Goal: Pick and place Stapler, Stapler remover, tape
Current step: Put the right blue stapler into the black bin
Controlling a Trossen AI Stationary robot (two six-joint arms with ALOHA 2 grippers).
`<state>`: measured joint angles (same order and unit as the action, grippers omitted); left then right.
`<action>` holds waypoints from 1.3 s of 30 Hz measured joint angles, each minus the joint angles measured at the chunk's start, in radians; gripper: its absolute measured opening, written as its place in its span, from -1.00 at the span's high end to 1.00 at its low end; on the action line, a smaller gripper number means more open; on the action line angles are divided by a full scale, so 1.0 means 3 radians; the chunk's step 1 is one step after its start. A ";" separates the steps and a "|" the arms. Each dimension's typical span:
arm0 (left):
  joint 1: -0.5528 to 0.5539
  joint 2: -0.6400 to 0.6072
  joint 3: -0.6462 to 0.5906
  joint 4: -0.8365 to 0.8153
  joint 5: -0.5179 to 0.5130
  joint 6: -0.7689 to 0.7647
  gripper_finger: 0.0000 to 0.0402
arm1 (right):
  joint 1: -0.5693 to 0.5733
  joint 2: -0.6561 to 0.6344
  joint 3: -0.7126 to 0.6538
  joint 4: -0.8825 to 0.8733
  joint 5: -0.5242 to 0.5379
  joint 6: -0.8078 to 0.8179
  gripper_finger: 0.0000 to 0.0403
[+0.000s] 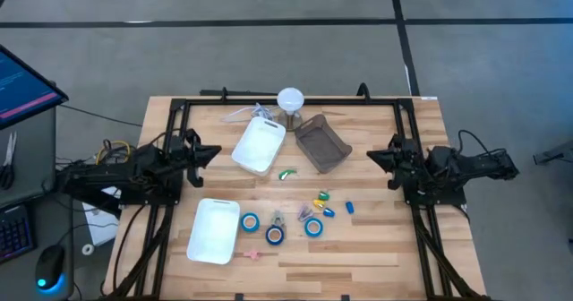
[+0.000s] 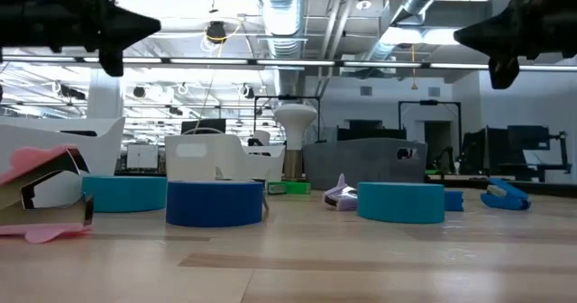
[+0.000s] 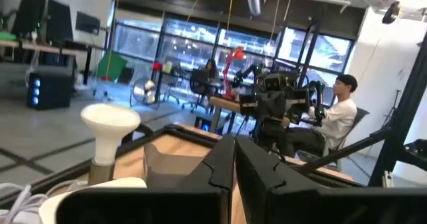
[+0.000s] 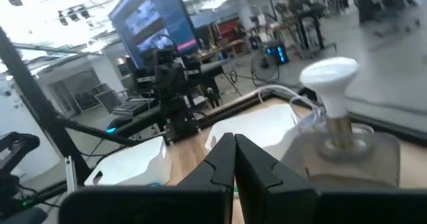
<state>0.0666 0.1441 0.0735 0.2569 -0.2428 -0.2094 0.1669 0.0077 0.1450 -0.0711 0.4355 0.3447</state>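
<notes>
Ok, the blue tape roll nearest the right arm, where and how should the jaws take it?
The tape roll lies flat with its open core up. Probably best from straight above: one jaw in the core, one outside the wall, on the side away from the small items crowding it.

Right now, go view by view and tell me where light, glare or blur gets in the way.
High view: even light, soft shadows, the tape reads clearly. Low view: bright ceiling lights behind turn both arms into silhouettes; the nearest pink object is soft. Left wrist view: the window backlight dims the shut fingers. Right wrist view: the room and the white lamp are smeared.
</notes>
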 joint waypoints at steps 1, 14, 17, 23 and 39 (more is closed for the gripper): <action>0.0000 0.0139 0.0069 -0.0002 0.0000 -0.0008 0.96 | 0.0000 0.0012 0.0054 -0.0073 0.0028 0.0058 1.00; -0.0068 0.2106 0.0924 0.0001 -0.0087 -0.0301 0.96 | 0.0010 0.1012 0.0683 -0.0844 0.0471 0.0879 1.00; -0.0173 0.2306 0.1163 0.0000 -0.0086 -0.0178 0.96 | 0.0035 0.1350 0.0992 -0.1229 0.0472 0.1076 1.00; -0.0309 0.2427 0.1374 -0.0001 -0.0087 -0.0024 0.96 | 0.0056 0.1986 0.1587 -0.2207 0.0497 0.1494 1.00; -0.0337 0.2208 0.1374 0.0005 -0.0099 -0.0107 0.96 | 0.0549 0.3457 0.2157 -0.3030 0.0194 0.3334 1.00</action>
<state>-0.0345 0.8066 0.4857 0.2584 -0.2726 -0.2415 0.3314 1.0449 0.7919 -0.9801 0.4937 1.3448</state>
